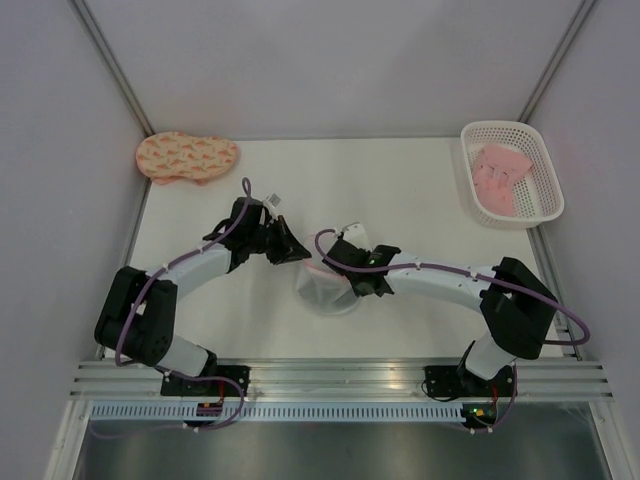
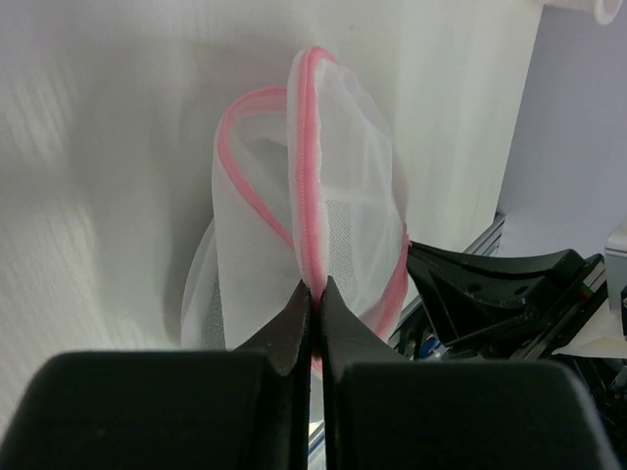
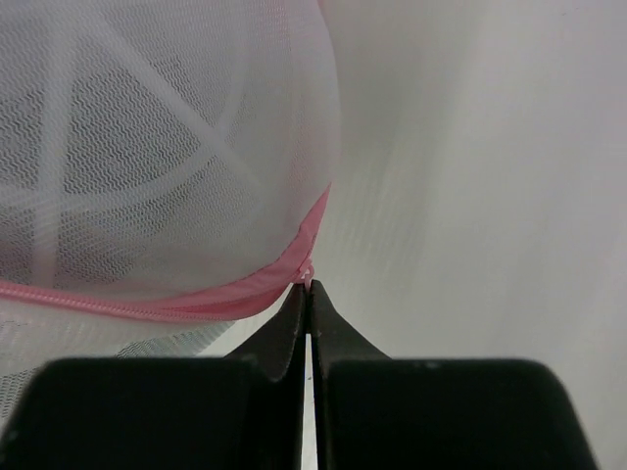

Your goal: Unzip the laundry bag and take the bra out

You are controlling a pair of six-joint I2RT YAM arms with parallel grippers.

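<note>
The laundry bag (image 1: 325,292), a white mesh pouch with a pink zipper rim, lies at the table's middle between both grippers. My left gripper (image 1: 303,257) is shut on the pink zipper rim (image 2: 309,147) and holds it up; its fingertips (image 2: 316,286) pinch the rim. In the left wrist view the bag (image 2: 343,176) gapes partly open. My right gripper (image 1: 338,272) is shut on the small pink zipper pull (image 3: 307,277) at the bag's (image 3: 147,147) lower edge, its jaws (image 3: 307,287) closed. No black bra shows; it is hidden or out of view.
A peach patterned padded piece (image 1: 187,157) lies at the back left. A white lattice basket (image 1: 500,127) with a pink folded garment (image 1: 500,175) stands at the back right. The right arm's black gripper body (image 2: 500,284) sits close beside the bag.
</note>
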